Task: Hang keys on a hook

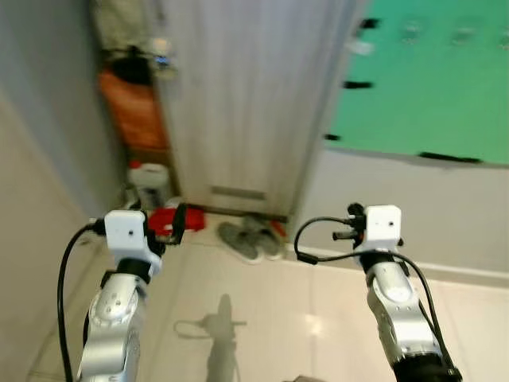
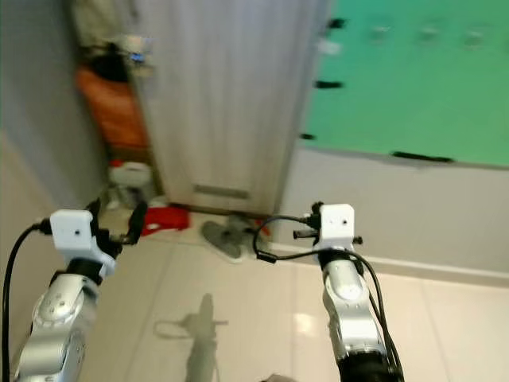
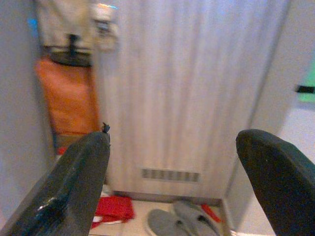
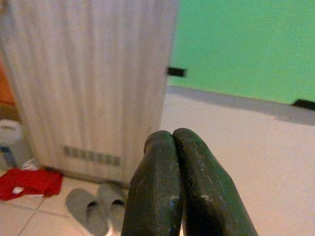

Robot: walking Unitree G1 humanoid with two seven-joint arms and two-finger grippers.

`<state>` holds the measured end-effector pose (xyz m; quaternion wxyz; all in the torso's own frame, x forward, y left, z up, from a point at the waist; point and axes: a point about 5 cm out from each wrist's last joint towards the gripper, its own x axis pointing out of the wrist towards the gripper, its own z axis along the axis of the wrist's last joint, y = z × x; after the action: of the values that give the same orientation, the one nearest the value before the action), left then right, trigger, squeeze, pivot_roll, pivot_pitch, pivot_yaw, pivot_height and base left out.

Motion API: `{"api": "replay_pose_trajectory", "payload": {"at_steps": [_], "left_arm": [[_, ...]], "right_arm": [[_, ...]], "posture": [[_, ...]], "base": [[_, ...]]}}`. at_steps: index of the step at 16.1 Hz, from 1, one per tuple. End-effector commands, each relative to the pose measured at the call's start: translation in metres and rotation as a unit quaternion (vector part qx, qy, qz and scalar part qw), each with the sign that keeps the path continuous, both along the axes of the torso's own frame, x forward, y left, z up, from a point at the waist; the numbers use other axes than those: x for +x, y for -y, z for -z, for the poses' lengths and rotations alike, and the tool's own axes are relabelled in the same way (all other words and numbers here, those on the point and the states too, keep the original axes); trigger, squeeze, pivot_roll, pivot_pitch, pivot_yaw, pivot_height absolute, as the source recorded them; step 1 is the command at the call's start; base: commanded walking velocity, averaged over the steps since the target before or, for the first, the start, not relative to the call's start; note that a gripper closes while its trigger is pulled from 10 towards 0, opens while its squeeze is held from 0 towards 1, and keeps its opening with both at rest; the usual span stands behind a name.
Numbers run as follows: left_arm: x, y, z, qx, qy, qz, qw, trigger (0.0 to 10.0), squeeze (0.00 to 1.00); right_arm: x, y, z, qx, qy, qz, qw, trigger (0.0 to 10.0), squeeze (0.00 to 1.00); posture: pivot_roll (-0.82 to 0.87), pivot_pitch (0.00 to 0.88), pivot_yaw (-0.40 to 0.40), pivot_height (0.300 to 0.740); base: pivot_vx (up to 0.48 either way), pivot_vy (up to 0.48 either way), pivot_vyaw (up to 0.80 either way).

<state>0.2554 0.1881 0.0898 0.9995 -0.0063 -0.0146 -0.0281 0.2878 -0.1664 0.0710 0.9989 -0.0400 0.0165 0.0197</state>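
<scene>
I hold the left gripper (image 3: 172,162) with fingers apart and empty, the right gripper (image 4: 177,142) pressed together on nothing. I see hooks on the green board but no keys; my next move, I judge, is locating them. Ahead lie slippers (image 1: 250,236), a red cloth (image 1: 169,217), then the door (image 1: 238,95).

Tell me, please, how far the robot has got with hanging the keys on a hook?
Nothing looks done. The left gripper is open and empty, the right gripper is shut with nothing visible between its fingers. The robot faces a grey door, with slippers on the floor. Finding the keys, then hanging them, remains.
</scene>
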Motion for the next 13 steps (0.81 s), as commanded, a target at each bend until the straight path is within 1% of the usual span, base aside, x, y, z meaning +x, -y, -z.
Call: {"api": "replay_pose_trajectory", "payload": {"at_steps": [1,2,4,5,6,9,13], "left_arm": [[0.003,0.010,0.008,-0.004,-0.020,0.016,1.000,10.0,0.00],[0.006,0.012,0.009,-0.010,-0.023,0.017,1.000,10.0,0.00],[0.009,0.014,0.008,-0.004,-0.023,0.016,1.000,10.0,0.00],[0.011,0.014,0.009,-0.007,-0.024,0.014,1.000,10.0,0.00],[0.011,0.014,0.009,-0.008,-0.025,0.015,1.000,10.0,0.00],[0.015,0.016,0.012,-0.017,-0.028,0.014,0.999,10.0,0.00],[0.019,0.014,0.012,-0.022,-0.029,0.009,0.999,10.0,0.00]], "right_arm": [[0.002,0.008,0.000,-0.006,-0.004,0.009,1.000,10.0,0.00],[0.003,0.010,0.000,-0.009,-0.004,0.012,1.000,10.0,0.00],[0.000,0.017,0.003,-0.018,-0.012,0.029,0.999,10.0,0.00],[-0.002,0.021,0.005,-0.018,-0.019,0.040,0.999,10.0,0.00],[-0.002,0.024,0.007,-0.012,-0.022,0.047,0.999,10.0,1.00],[0.000,0.027,0.006,-0.011,-0.018,0.047,0.999,10.0,1.00],[0.002,0.026,0.004,-0.012,-0.012,0.043,0.999,10.0,1.00]], "posture": [[-0.02,0.000,0.017,0.740],[-0.02,0.000,0.017,0.740],[-0.03,0.000,0.020,0.740],[-0.03,0.000,0.022,0.740],[-0.03,0.000,0.023,0.740],[-0.04,0.000,0.023,0.740],[-0.04,0.000,0.019,0.740]], "base": [[0.000,-0.458,-0.64],[0.000,-0.461,-0.64],[0.000,-0.463,-0.61],[0.000,-0.465,-0.58],[0.000,-0.465,-0.55],[0.000,-0.467,-0.60],[0.000,-0.469,-0.69]]}}
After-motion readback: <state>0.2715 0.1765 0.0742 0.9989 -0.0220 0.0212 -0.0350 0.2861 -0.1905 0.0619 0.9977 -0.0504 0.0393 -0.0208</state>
